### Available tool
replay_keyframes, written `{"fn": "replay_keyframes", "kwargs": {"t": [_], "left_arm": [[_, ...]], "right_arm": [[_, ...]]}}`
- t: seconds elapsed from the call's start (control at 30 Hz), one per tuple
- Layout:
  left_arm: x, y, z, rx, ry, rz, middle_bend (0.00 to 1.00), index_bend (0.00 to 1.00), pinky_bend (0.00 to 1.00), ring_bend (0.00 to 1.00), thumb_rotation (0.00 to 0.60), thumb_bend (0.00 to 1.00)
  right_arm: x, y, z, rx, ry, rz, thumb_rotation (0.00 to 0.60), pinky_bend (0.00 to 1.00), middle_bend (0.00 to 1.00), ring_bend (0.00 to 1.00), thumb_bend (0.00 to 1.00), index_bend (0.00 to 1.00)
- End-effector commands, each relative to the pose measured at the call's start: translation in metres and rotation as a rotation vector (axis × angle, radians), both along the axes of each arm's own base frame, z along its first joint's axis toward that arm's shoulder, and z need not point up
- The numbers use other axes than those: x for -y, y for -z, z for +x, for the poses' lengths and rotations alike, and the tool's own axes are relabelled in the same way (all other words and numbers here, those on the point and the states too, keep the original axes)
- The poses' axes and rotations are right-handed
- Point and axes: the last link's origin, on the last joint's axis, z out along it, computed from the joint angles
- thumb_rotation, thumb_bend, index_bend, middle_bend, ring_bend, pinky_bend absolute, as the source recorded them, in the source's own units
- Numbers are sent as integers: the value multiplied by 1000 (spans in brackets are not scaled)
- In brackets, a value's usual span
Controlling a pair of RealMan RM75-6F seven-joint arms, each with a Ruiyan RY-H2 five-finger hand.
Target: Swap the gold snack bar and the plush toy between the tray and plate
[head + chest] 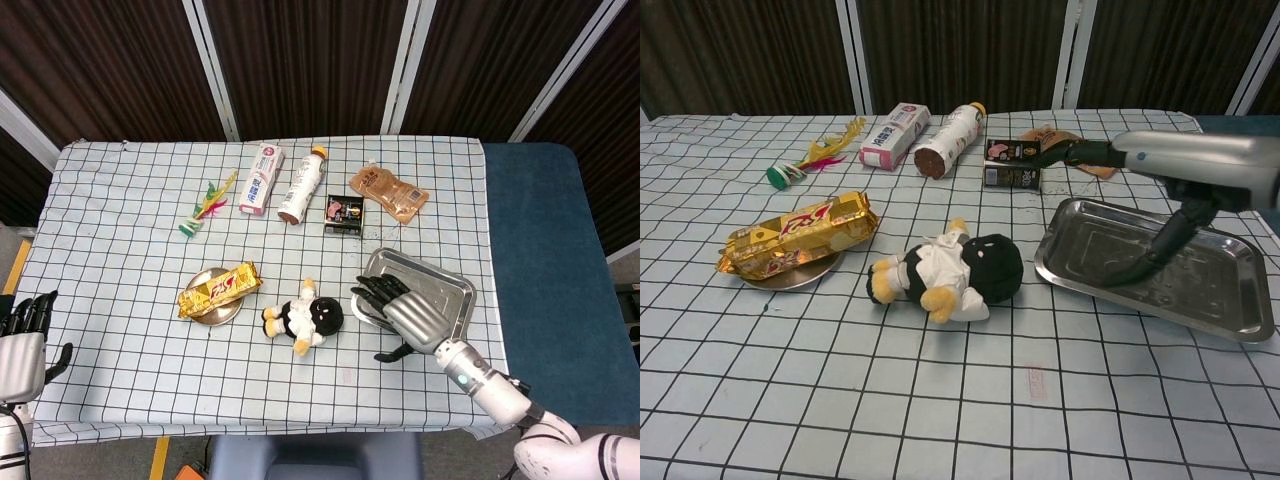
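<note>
Reaching in from the lower right of the head view, the right hand (408,314) hangs over the near left part of the tray (450,285), its dark fingers (372,293) spread and empty, tips pointing toward the frame's left. In the chest view the same hand (1185,160) crosses the upper right, fingers (1070,153) stretched out above the tray's (1210,300) far left corner, thumb angled down toward the metal.

Just left of those fingertips, near but apart, the plush toy (305,318) lies on its back on the checked worktop (130,270), between tray and plate; its black head faces the tray. Further left, the gold snack bar (219,288) rests across the small plate (212,313), overhanging both edges.

At the lower left edge of the head view, the left hand (20,345) sits off the worktop, fingers upright and slightly apart, holding nothing.

Toward the far side lie a feathered shuttlecock (205,205), a white-and-pink box (260,178), a bottle (303,185) on its side, a small dark carton (343,214) and an orange pouch (388,192).
</note>
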Motion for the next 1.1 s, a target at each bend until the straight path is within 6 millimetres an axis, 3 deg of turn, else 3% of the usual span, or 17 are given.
{"fn": "replay_keyframes", "kwargs": {"t": [0.03,0.4,0.7,0.9,1.0,1.1], "left_arm": [[0,-3,0,7,-2,7,111,71,229,104,600,359],[0,-13,-3,28,-25,23,116,84,228,103,600,360],[2,-16,-3,42,-23,23,121,87,229,104,600,362],[3,-19,-4,47,-33,26,122,90,231,104,600,364],[3,-19,-4,50,-33,25,123,94,235,104,600,362],[3,-19,-4,52,-33,22,124,95,236,104,600,363]], "right_arm": [[8,23,19,-15,-7,73,600,0,0,0,38,41],[27,74,52,-70,-7,112,600,0,0,0,37,89],[37,102,59,-103,20,81,600,28,36,20,38,145],[44,117,61,-94,45,71,600,142,124,104,38,227],[47,122,60,-87,49,61,600,265,202,188,38,295],[51,126,60,-74,51,40,600,432,315,351,47,406]]}}
